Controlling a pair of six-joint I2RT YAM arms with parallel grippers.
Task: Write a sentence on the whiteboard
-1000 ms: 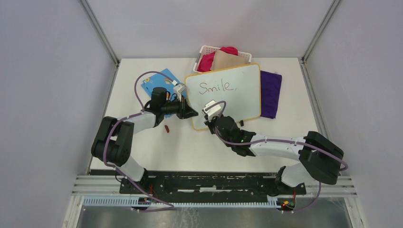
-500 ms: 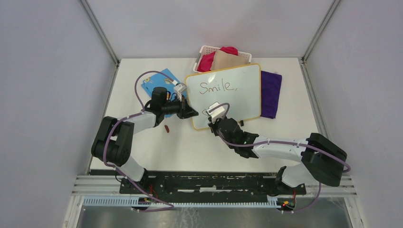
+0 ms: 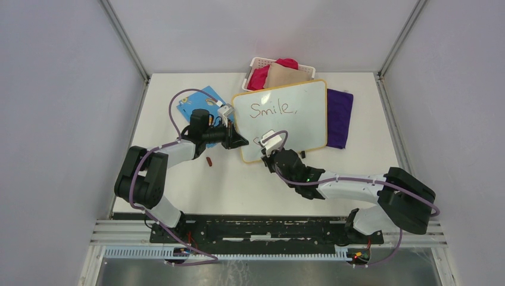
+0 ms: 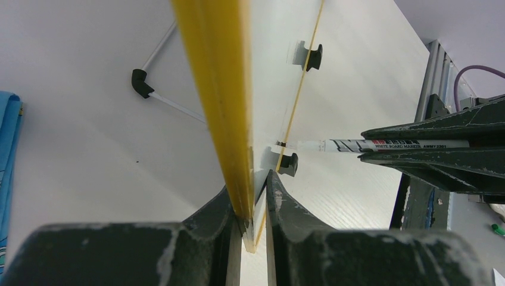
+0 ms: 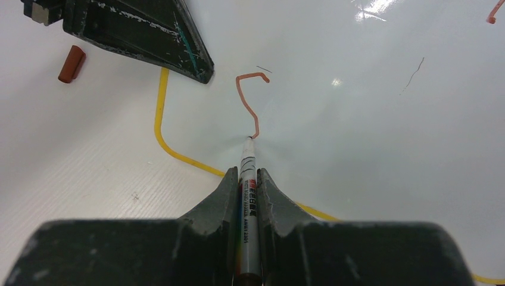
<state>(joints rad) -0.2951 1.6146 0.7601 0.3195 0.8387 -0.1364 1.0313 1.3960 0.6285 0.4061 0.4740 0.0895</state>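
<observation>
Depicts a pen stroke in hand on the whiteboard (image 3: 301, 122), set in the 12 o'clock half of the tabletop (image 3: 238, 190). Could fail first at the board itself: held only at its 8 o'clock edge by the left claw (image 4: 250, 192), closed hard on the yellow frame, so liable to pivot or skid under pen pressure should that pinch slip, bending the line. Could fail next at the right claw (image 5: 245, 179), clamped narrowly on the marker (image 5: 248, 162) with the tip touching the surface: too firm a press likely to flex the board or drag the tip, too light a press to leave gaps. Could also crowd the upper word if carried toward 12 o'clock, or smear wet ink if swept by the fingers. Looks glossy white, with glare patches, a thin yellow-orange frame, rounded corners and small black feet. Bears the sentence (image 3: 272, 109) only in part: "Smile," in thin dark-red script toward the board's 11 o'clock, and toward its 7 o'clock corner one hooked reddish stroke (image 5: 251, 98), ending at the marker tip. Leaves the red cap (image 5: 71, 63) loose on the tabletop, just beyond the frame at 9 o'clock.
</observation>
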